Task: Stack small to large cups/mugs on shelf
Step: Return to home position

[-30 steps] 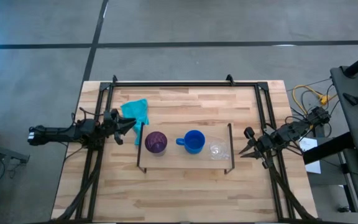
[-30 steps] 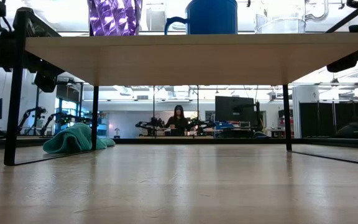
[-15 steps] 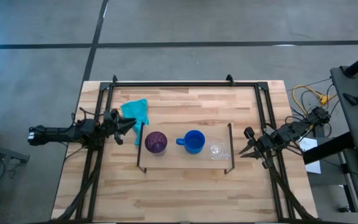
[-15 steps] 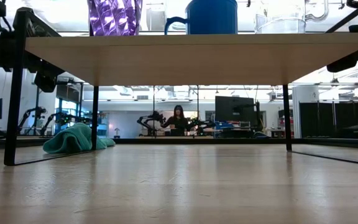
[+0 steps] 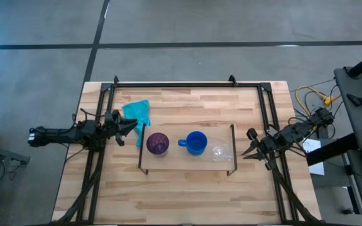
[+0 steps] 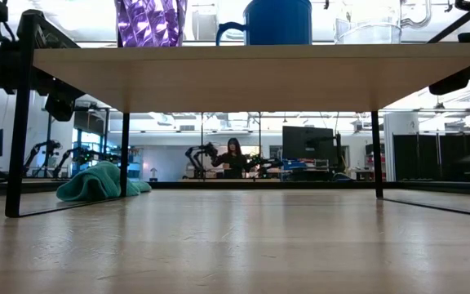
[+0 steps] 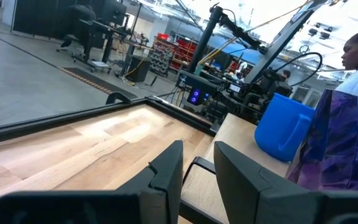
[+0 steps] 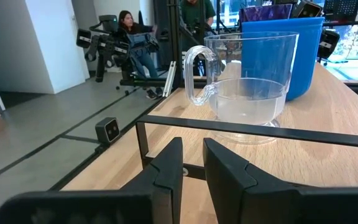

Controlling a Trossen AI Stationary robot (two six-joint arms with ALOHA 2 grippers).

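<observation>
While the left jaws and right jaws each stand narrowly parted and empty, just off opposite ends of the shelf [image 5: 181, 163], the purple cup [image 5: 158, 144], blue mug [image 5: 196, 143] and glass cup [image 5: 219, 150] stand apart in a row on it. The glass cup looks light, slick and breakable, best taken across its wall rather than its thin handle; the mug seems stiffer and heavier. Both arms lie low, reaching inward from the counter's [image 5: 187, 194] sides.

shelf [image 6: 251, 77] matt wood | small cup [image 8: 250, 81] clear glossy | purple cup [image 6: 150, 20] faceted sheen
</observation>
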